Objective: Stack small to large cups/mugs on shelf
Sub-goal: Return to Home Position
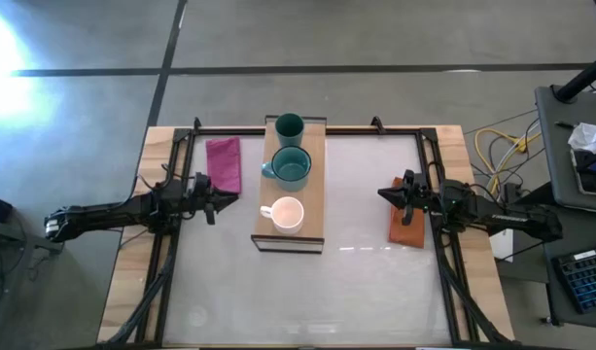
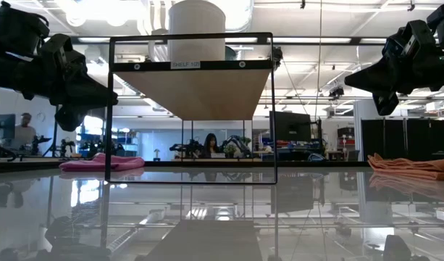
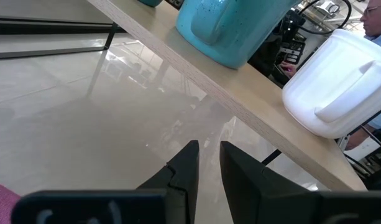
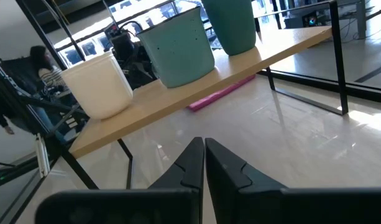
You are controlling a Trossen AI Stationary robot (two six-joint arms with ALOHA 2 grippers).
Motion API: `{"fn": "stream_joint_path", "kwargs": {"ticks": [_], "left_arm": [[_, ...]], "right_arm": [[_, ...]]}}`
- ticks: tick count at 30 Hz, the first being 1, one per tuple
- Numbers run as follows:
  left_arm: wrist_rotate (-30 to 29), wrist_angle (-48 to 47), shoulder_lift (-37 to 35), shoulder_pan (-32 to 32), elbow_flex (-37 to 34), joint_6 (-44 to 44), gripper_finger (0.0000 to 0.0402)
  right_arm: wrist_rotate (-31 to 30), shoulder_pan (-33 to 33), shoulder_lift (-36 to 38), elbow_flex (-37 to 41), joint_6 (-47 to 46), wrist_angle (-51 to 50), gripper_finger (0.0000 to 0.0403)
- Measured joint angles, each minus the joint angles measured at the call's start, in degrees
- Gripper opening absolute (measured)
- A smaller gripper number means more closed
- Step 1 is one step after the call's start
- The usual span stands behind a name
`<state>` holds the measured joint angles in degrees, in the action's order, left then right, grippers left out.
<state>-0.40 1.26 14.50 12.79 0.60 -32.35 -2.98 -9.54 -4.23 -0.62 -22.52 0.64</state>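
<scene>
Wood shelf [image 1: 313,194] carries a smooth white mug [image 1: 287,215], speckled teal mug [image 1: 292,167] and green cup [image 1: 290,127] in line. We see left gripper [image 3: 209,155] fingers narrowly parted, right gripper [image 4: 204,146] fingers pressed together.

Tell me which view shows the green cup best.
The high view: the green cup shows whole, at one end of the shelf, next to the teal mug. The right wrist view shows its side, top cut off. The low view hides it; the left wrist view catches at most a sliver.

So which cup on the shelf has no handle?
The small dark green cup; the wider teal mug beside it and the white mug both show handles.
</scene>
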Motion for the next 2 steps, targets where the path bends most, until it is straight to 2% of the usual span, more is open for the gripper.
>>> {"fn": "stream_joint_path", "kwargs": {"ticks": [2], "left_arm": [[0.00, 0.00, 0.00, 0.01, 0.00, 0.00, 0.0050]], "right_arm": [[0.00, 0.00, 0.00, 0.00, 0.00, 0.00, 0.0009]]}}
